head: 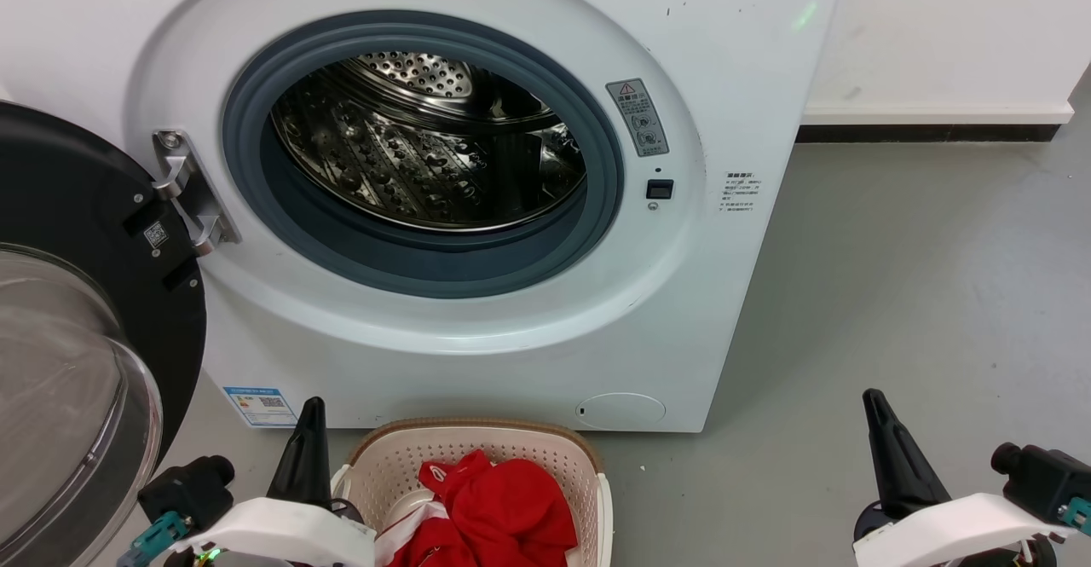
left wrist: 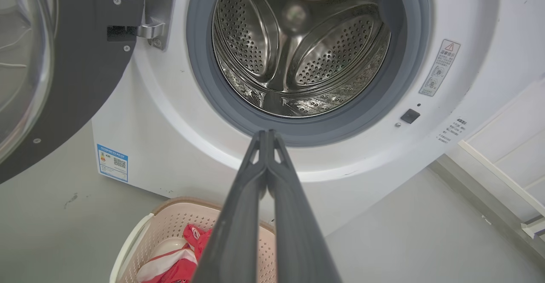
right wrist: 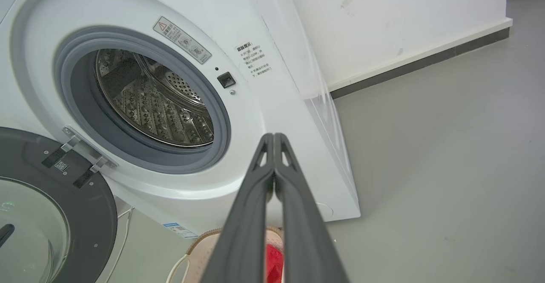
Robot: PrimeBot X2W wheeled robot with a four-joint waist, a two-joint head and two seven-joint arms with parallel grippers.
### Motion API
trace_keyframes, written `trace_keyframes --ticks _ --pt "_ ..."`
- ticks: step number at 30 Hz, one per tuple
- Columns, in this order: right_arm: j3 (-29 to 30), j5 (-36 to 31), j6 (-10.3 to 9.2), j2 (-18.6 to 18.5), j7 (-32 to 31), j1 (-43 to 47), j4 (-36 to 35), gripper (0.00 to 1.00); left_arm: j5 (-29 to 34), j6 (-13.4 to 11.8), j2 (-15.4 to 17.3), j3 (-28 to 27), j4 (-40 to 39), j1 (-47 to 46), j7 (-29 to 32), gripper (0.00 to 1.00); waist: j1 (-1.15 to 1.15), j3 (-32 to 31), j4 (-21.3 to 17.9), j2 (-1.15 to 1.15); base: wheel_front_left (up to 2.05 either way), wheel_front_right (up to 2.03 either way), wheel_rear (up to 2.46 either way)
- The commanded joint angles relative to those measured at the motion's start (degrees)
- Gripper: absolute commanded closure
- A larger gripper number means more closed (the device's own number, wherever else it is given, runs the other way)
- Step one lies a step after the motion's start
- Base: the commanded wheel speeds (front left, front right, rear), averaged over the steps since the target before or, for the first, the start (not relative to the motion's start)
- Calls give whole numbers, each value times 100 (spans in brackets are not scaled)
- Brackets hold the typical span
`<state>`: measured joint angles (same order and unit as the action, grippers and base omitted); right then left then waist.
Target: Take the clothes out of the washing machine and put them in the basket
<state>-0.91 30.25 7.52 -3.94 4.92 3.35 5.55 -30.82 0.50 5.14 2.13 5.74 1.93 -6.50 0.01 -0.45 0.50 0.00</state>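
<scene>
While clothes (head: 503, 507) in basket (head: 477, 424), L hand (head: 312, 409) & R hand (head: 871, 401) closed, empty.

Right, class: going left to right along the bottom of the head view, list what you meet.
Open glass door of the washing machine → left end effector → basket, with the red clothes inside → right end effector.
</scene>
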Motion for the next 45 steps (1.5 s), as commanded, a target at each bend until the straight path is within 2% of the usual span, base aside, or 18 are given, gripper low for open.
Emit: trace_keyframes --ticks 1,26,45 --pt "18 306 -1 -56 -30 -190 -30 100 -276 46 9 -58 -28 -175 59 100 0 1 -1 0 0 0 0" --pt "125 2378 -2 -106 -289 -450 249 100 -2221 265 -71 -334 251 -409 476 100 0 16 -13 0 0 0 0" --pt "226 3670 -2 -110 -483 -625 432 100 -3464 414 -117 -508 432 -550 739 100 0 28 -22 0 0 0 0"
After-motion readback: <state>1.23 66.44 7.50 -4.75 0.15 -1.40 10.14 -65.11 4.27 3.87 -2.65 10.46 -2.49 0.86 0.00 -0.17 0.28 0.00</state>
